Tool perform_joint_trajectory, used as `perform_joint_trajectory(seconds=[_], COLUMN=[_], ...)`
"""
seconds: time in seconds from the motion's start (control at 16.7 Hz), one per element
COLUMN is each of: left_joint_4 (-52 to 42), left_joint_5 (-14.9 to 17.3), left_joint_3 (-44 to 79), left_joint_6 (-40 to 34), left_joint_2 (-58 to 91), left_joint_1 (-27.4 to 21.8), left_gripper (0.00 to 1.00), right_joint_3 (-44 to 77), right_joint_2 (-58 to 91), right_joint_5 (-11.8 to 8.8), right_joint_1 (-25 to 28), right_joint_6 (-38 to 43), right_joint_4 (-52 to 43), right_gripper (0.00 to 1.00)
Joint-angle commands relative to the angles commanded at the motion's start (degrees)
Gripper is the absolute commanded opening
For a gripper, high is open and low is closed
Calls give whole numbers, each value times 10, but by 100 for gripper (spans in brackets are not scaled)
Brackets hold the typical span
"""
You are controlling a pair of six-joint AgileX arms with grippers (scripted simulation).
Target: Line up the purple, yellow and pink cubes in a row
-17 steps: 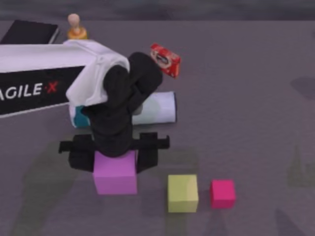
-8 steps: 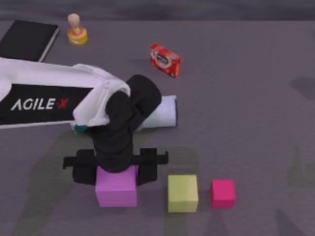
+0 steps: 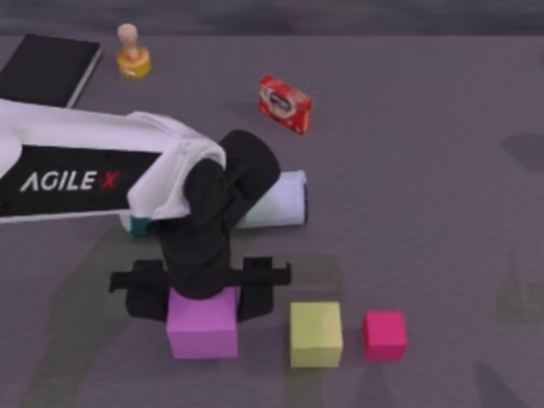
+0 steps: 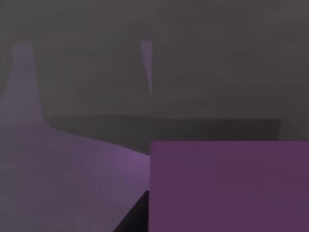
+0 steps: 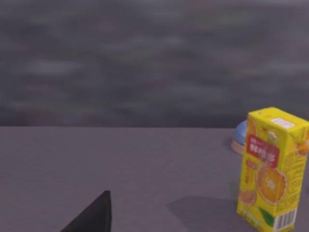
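The purple cube [image 3: 202, 327] sits near the front edge, left of centre, and fills much of the left wrist view [image 4: 227, 186]. My left gripper [image 3: 201, 299] reaches down over it, shut on it, with a dark finger [image 3: 255, 296] pressed against each side. To its right stands the yellow cube [image 3: 315, 333], and just beyond that the smaller pink cube [image 3: 385, 334]. The three lie roughly along one line, with a wider gap between purple and yellow. My right arm is outside the top view; only a dark corner of my right gripper [image 5: 94, 217] shows.
A red printed box [image 3: 285, 104] lies at the back centre. A black book [image 3: 49, 68] and a wooden peg on an orange base [image 3: 132, 53] are at the back left. A white roll [image 3: 276, 195] lies under my left arm. A yellow juice carton [image 5: 271, 169] stands in the right wrist view.
My left arm has carried the purple cube toward the front edge and lowered it, uncovering the peg and book. Over the last half second it barely moved.
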Motion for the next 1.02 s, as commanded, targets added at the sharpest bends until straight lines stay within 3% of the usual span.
perform_joint_trajectory(seconds=[0.3,1.02], left_joint_4=[0,-24], left_joint_5=[0,-1], left_joint_3=[0,18], left_joint_6=[0,-2], left_joint_2=[0,-8], left_joint_1=[0,2], left_gripper=[98,100], right_joint_3=[0,0], right_joint_2=[0,0], right_joint_5=[0,0], right_joint_1=[0,0], right_joint_6=[0,0], right_joint_4=[0,0], right_gripper=[100,100])
